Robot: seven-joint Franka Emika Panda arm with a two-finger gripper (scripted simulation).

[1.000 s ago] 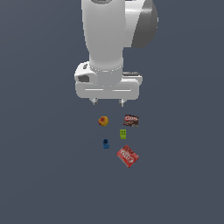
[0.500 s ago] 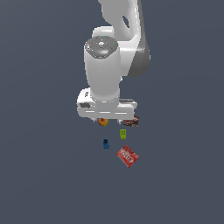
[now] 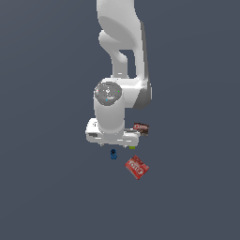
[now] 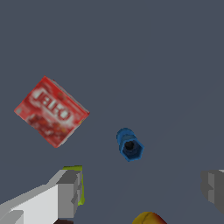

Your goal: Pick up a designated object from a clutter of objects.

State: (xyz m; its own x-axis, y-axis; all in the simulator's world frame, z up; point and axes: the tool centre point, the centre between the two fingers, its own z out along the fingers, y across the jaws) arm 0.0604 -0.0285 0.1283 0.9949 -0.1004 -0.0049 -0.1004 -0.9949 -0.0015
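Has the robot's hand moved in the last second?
Yes. The gripper has dropped lower, now hiding the orange ball and nearing the blue piece, which stayed put.

- The orange-red ball (image 4: 148, 217) is cut off by the wrist picture's edge, only its top showing; the exterior view hides it behind the arm.
- The lime-green block (image 4: 78, 183) is mostly covered by a gripper finger (image 4: 69, 194) (a thin strip shows).
- The dark brown packet (image 3: 141, 127) is partly behind the arm.
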